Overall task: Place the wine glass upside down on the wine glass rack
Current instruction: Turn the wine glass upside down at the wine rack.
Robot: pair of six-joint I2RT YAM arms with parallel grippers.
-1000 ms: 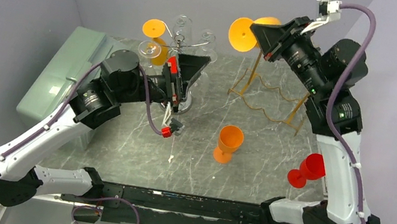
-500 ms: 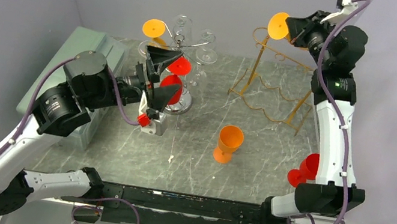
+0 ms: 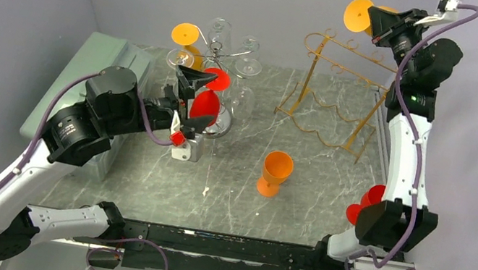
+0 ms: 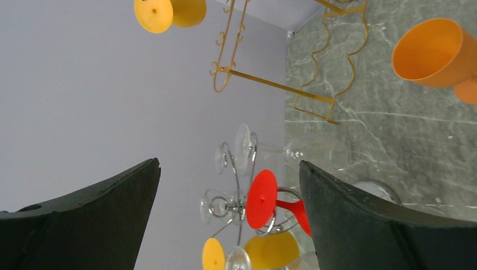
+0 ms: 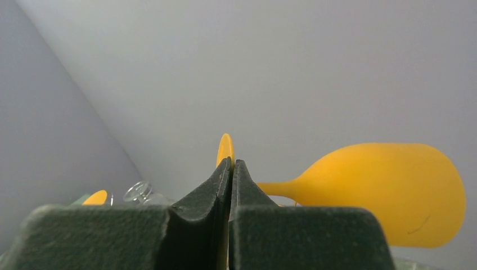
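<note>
My right gripper (image 3: 384,26) is shut on the foot of a yellow wine glass (image 3: 359,14) and holds it on its side, high above the gold wire rack (image 3: 342,49). The right wrist view shows the fingertips (image 5: 224,169) pinching the foot's edge, with the yellow bowl (image 5: 394,191) to the right. My left gripper (image 3: 198,101) is open around a red wine glass (image 3: 207,104). That glass hangs upside down in the silver rack (image 3: 224,52). In the left wrist view its red foot (image 4: 262,198) rests in a wire loop between my spread jaws (image 4: 229,169).
An orange goblet (image 3: 275,173) stands upright mid-table. A red glass (image 3: 368,203) stands at the right edge behind the right arm. The silver rack also holds a yellow glass (image 3: 185,34) and clear glasses (image 3: 247,67). A grey-green box (image 3: 75,89) sits at the left.
My right arm has swung the yellow glass to the right and toward the back wall, above the gold rack. My left arm has shifted a little and turned its gripper, with the open jaws around the red glass on the silver rack.
</note>
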